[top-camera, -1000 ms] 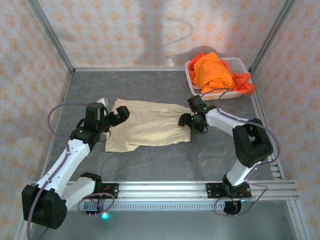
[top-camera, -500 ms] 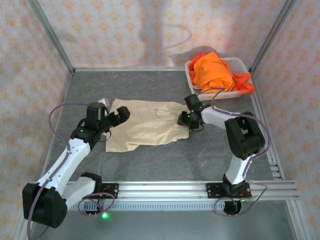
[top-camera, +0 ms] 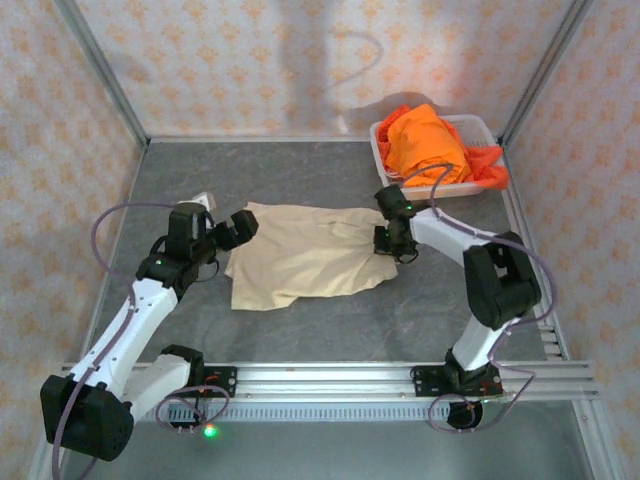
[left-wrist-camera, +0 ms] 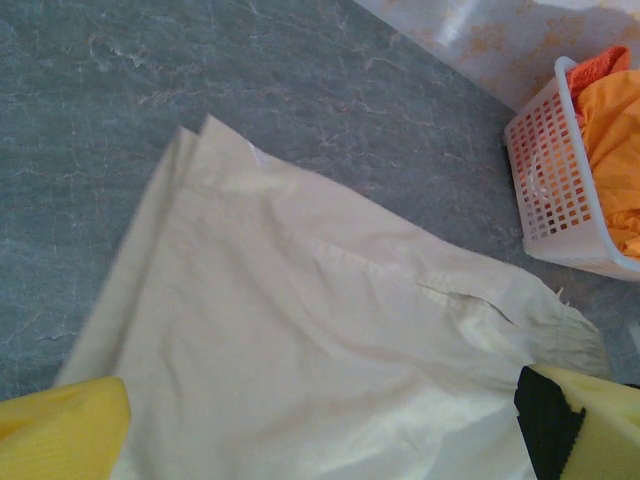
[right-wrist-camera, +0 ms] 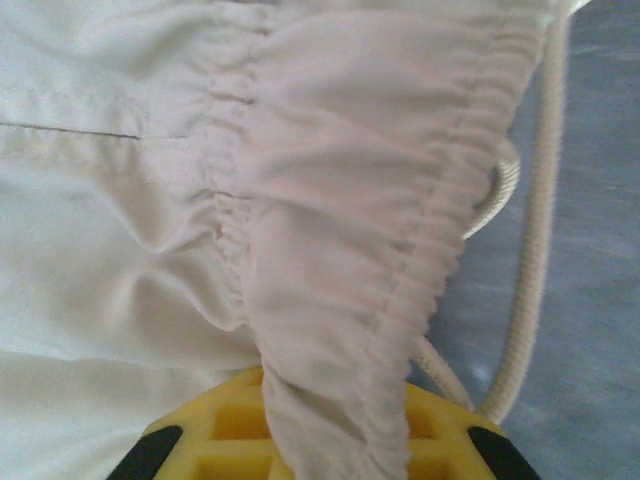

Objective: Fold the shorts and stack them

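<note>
pale beige cloth shorts (top-camera: 305, 265) lie spread on the grey stone-look surface (top-camera: 330, 330), mid-surface in front of both arms, legs to the left, gathered waist to the right. near-left corner looks slightly turned under, hard to be sure

right jaws are clamped on the elastic waistband (right-wrist-camera: 400, 300) at the right end of the shorts; wrist view has bunched cloth pinched over the yellow pad (right-wrist-camera: 225, 445). grip looks shallow to me, on a ruck of elastic rather than a flat edge. risk: it slides out once the arm pulls or lifts. can't tell if both layers are caught. if only the top one is, a fold would peel the layers apart and land skewed

white drawstring cord (right-wrist-camera: 535, 260) loops loose just beside that pinch, on bare surface. risk: it gets dragged under the fold or snags a finger

left jaws stand wide apart, holding nothing, at the left end of the shorts, yellow pads (left-wrist-camera: 60, 430) either side of the cloth in the wrist view. so the cloth is held at one end only: a pull from the right would likely drag the whole piece across the surface instead of tensioning it, and creases won't pull out

far right corner: white plastic mesh basket (top-camera: 472, 124) with bright orange shorts (top-camera: 425, 140) heaped in it, some spilling over the rim. well apart from the beige pair, but the right arm works close by, so a knock or a snag on the overhanging orange cloth is possible
</note>
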Action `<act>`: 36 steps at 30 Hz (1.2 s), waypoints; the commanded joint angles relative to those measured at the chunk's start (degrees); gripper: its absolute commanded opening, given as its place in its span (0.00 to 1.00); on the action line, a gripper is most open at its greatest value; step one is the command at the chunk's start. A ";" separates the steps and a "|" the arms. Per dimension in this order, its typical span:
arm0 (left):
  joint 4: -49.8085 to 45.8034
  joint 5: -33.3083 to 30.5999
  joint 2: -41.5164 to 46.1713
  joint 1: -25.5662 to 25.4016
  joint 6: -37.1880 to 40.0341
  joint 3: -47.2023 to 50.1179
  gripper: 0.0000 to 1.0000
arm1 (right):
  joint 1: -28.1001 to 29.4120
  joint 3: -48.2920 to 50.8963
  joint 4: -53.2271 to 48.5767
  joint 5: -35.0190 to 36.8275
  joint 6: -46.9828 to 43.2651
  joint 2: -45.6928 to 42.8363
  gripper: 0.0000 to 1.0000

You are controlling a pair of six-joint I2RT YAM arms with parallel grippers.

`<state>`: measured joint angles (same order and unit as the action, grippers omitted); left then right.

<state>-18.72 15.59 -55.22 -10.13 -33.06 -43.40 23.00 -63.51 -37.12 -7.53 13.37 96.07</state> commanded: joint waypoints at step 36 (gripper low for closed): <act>-1.23 -1.46 0.64 -0.31 0.99 0.70 1.00 | 12.36 -27.91 -32.19 35.51 -5.79 -1.04 0.00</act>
<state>-19.97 15.38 -54.74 -10.13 -32.91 -43.35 33.17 -88.27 -68.16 26.81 4.14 92.66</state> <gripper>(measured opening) 0.998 0.101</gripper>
